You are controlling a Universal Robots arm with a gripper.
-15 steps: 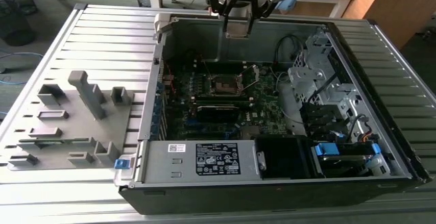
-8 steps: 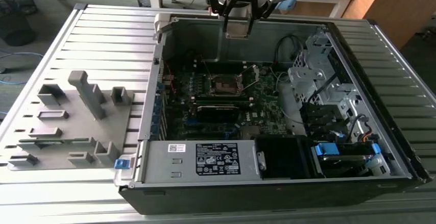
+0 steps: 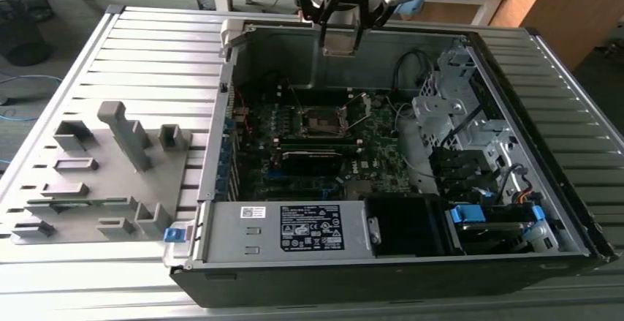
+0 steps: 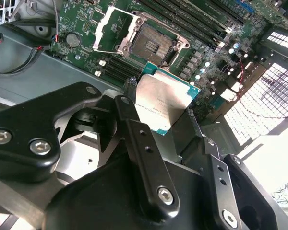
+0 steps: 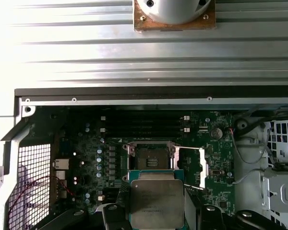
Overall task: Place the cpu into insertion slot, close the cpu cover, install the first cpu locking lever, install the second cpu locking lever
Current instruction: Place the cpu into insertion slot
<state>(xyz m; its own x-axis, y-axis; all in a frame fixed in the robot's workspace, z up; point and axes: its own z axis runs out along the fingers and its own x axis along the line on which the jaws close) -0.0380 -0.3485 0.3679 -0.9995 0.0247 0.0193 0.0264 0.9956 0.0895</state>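
Observation:
My gripper [image 3: 341,39] hangs over the far wall of the open computer case [image 3: 219,182], shut on the cpu [image 3: 340,42]. The cpu [image 4: 165,100] is a flat square chip with a dull silver top and green edges, pinched by two opposite sides between black fingers [image 4: 134,129]. Lower down on the motherboard lies the insertion slot [image 4: 151,45], open and with nothing in it. The cpu cover [image 4: 110,28], a silvery frame plate, is swung open beside it. In the first wrist view, the cpu [image 5: 157,196] sits just short of the slot [image 5: 151,160], with the cover [image 5: 194,165] to one side.
A grey fixture plate [image 3: 98,167] with upright blocks lies at the exterior view's left of the case. Inside the case are a power supply [image 3: 292,229] at the near side, drive cages and cables [image 3: 458,116] at the right, memory slots [image 5: 144,124] and a vent grille [image 5: 33,177].

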